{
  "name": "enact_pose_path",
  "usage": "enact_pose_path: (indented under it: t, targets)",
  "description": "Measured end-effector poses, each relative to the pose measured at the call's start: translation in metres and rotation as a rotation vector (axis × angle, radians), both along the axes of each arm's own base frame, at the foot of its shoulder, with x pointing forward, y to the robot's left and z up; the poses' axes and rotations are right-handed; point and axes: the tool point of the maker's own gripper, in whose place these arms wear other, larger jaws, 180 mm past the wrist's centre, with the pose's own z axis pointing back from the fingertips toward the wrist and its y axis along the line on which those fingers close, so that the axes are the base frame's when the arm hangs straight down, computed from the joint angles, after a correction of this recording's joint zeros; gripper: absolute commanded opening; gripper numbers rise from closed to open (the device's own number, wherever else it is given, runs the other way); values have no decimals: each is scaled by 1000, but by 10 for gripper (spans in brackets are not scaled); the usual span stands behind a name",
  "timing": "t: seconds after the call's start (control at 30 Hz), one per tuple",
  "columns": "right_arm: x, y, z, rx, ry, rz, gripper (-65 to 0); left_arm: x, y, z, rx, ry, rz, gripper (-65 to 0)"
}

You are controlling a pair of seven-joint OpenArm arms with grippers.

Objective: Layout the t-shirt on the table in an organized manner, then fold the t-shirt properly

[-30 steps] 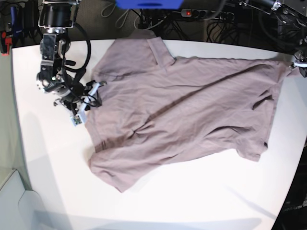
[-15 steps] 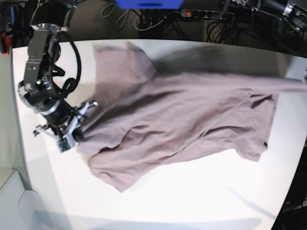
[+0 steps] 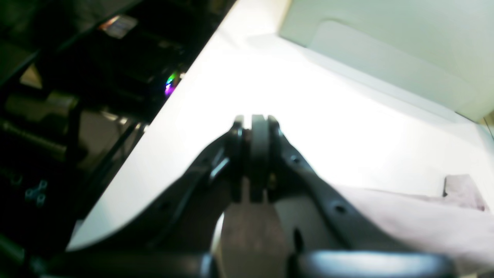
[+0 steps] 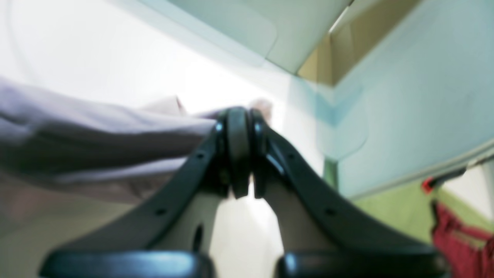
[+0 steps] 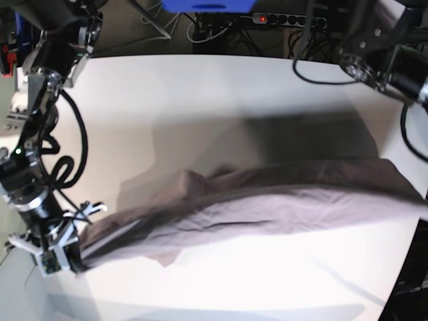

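One t-shirt (image 5: 267,204) stretches across one white table (image 5: 200,93). Two robot arms work at that table: the right gripper (image 5: 70,257) at its near-left corner, and the left gripper (image 3: 252,127) at its right side. One power strip (image 5: 281,20) lies behind the table.

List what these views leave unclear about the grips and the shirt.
- Base view: left hand cut off by the right edge; its hold on the t-shirt unseen.
- Left wrist view: the hand hides any pinched cloth.
- Right wrist view: blurred where the right hand meets the cloth.
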Motion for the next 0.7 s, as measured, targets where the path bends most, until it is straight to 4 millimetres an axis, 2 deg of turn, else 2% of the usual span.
enact_pose_path:
  t: [0.2, 0.3, 0.4, 0.5, 0.6, 0.7]
  targets:
    - [27, -7, 60, -16, -132, -1, -650, 79, -21, 39, -19, -57, -86, -648]
    - [40, -19, 85, -36, -169, -25, -650, 110, -29, 71, -33, -100, -118, -648]
    - [55, -26, 111, -11, -208, -28, -650, 131, -37, 104, -31, -159, -150, -648]
    - [73, -38, 125, -7, -204, -48, -650, 155, -58, 127, -20, -185, -212, -648]
    - [89, -37, 143, 22, -212, -34, -650, 174, -82, 152, -15, -225, -279, -648]
    - [98, -47, 173, 34, -263, -37, -650, 187, -92, 198, -41, -307, -314, -648]
